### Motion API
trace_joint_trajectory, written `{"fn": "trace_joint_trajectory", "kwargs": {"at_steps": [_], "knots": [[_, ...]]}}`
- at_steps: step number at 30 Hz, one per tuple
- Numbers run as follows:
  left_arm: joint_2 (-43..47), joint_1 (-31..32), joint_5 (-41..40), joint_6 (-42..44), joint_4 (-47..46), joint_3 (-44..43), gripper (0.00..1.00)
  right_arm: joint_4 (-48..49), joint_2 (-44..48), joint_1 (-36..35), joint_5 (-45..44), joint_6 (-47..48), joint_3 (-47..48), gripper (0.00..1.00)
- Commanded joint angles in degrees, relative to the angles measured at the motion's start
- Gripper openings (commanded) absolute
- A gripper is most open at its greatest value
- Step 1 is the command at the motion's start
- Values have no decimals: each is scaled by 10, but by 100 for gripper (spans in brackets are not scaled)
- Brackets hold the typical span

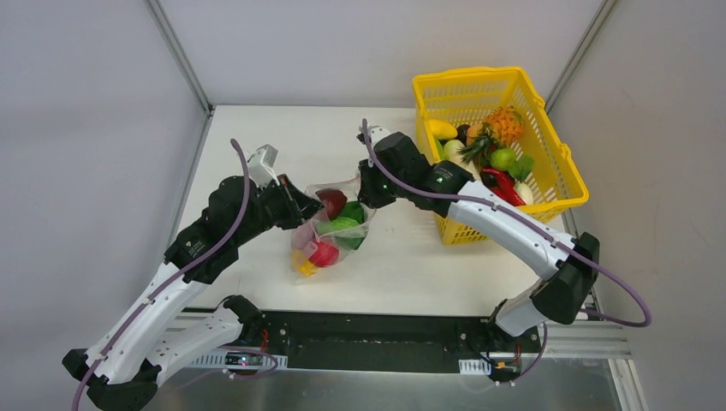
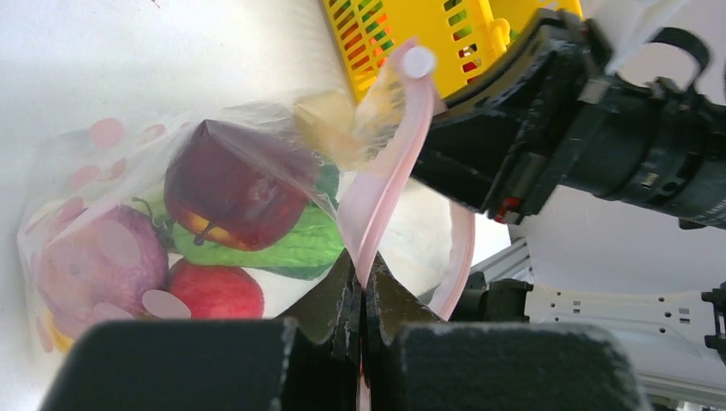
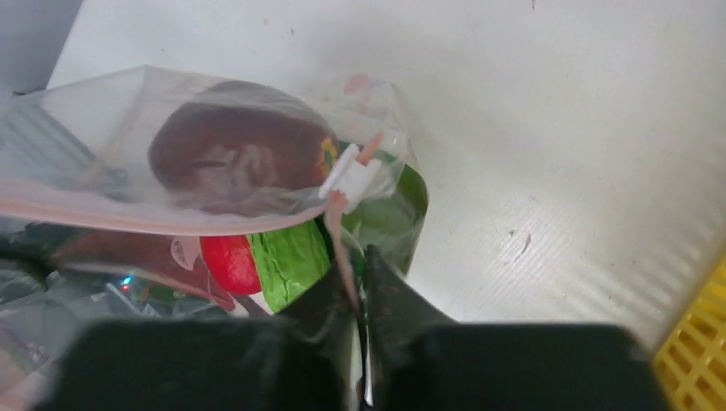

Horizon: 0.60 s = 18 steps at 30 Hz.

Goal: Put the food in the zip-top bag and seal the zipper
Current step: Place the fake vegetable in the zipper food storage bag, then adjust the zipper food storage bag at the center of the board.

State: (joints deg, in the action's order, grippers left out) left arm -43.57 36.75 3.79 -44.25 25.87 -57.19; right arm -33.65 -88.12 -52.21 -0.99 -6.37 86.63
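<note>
The clear zip-top bag (image 1: 332, 229) with pink dots lies mid-table, holding a dark red fruit (image 1: 331, 203), a green leafy piece (image 1: 344, 226), a red piece (image 1: 324, 253) and a yellow piece (image 1: 304, 267). My left gripper (image 1: 301, 208) is shut on the pink zipper strip (image 2: 383, 184) at the bag's left end. My right gripper (image 1: 366, 199) is shut on the zipper strip (image 3: 340, 244) at the right end, just below the white slider (image 3: 353, 174). The fruit shows through the bag in the left wrist view (image 2: 231, 184) and the right wrist view (image 3: 231, 158).
A yellow lattice basket (image 1: 548, 137) stands at the back right with more toy food, including a pineapple (image 1: 503, 126), a green apple (image 1: 503, 157) and a red pepper (image 1: 501, 184). Grey walls close in both sides. The table's front edge runs just below the bag.
</note>
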Motion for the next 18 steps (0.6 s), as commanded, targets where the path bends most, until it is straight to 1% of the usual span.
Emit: {"fn": "trace_joint_trajectory", "kwargs": {"at_steps": [1,3,5,10,13,18], "knots": [[16,1,-26,16,1,-12,0,90,78,1,20,-3,-9,1],[15,1,-43,37,42,-32,0,118,98,1,41,-4,-20,0],[14,1,-68,60,88,-55,0,122,98,1,55,-4,-10,0],[11,1,-136,100,205,-109,0,159,65,0,99,-11,22,0],[25,1,-157,105,216,-120,0,148,25,0,134,-26,59,0],[27,1,-156,116,212,-142,0,153,-8,1,145,-36,87,0]]}}
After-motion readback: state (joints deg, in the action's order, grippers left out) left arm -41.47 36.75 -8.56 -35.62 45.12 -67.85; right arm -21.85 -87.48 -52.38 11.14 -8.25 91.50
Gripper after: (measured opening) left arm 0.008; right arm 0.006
